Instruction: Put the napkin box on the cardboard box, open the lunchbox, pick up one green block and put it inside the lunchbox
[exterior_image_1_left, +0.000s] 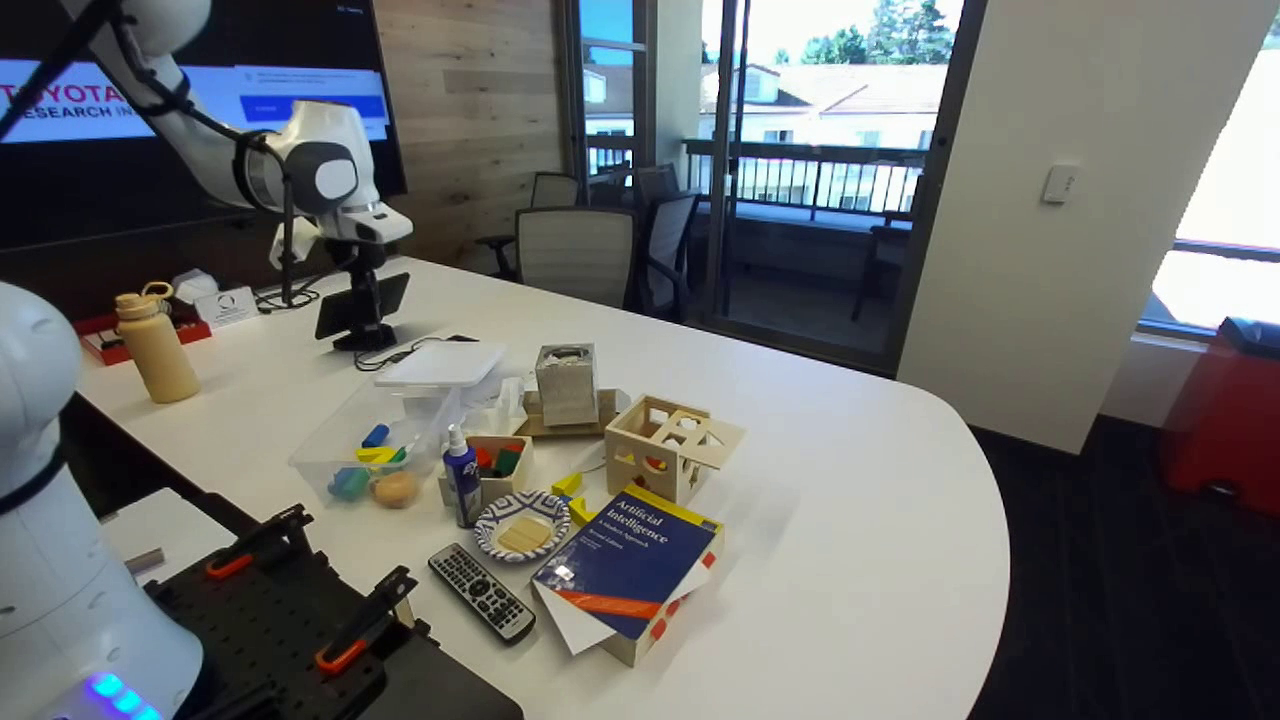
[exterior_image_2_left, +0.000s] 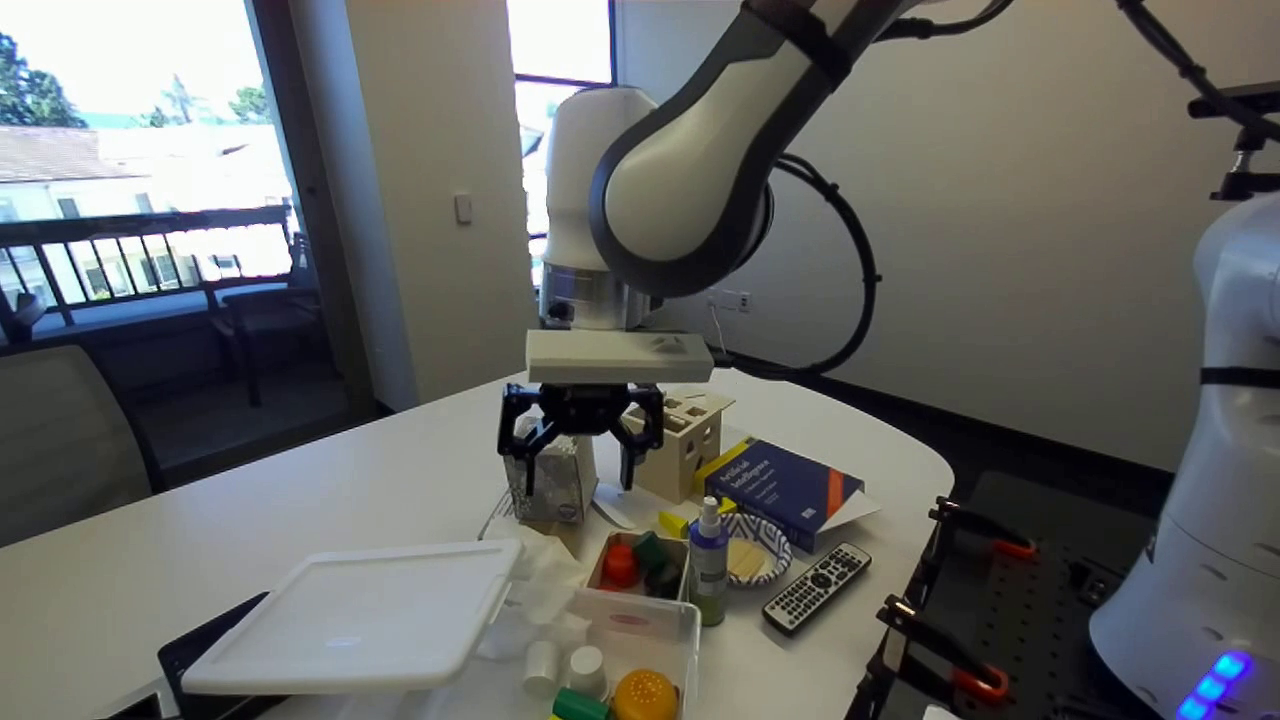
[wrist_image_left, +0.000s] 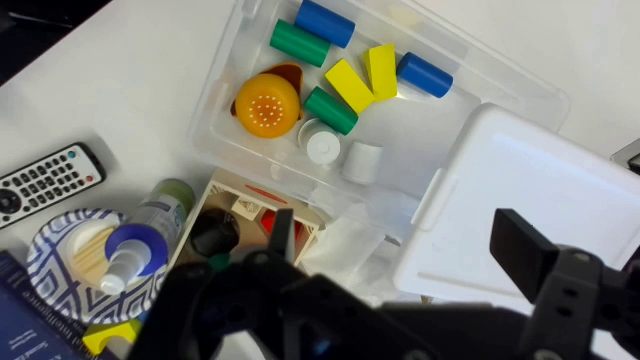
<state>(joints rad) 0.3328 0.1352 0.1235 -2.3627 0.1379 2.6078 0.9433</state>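
In an exterior view, the napkin box (exterior_image_1_left: 568, 390) stands on the cardboard box (exterior_image_1_left: 607, 410). In an exterior view, the fingers (exterior_image_2_left: 628, 468) hang spread wide above the surface (exterior_image_2_left: 400, 480). In the wrist view, two green blocks (wrist_image_left: 331, 110) lie inside the lunchbox (wrist_image_left: 430, 117), its lid (wrist_image_left: 550, 185) overlapping one end.

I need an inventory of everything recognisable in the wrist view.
table: 1, white, underneath
lunchbox: 1, clear, top
lid: 1, white, overlapping lunchbox
cylinders: 4, 2 green, 2 blue, in lunchbox
cups: 2, white, in lunchbox
dotted dome: 1, orange, in lunchbox
wooden box: 1, beige, beside lunchbox, partly hidden
book: 1, blue, bottom left
blocks: 3, yellow, 2 in lunchbox, 1 beside book
bowl: 1, blue-white, beside book
spray bottle: 1, blue with green, beside bowl
remote: 1, grey, left
gripper: 1, black, bottom, open
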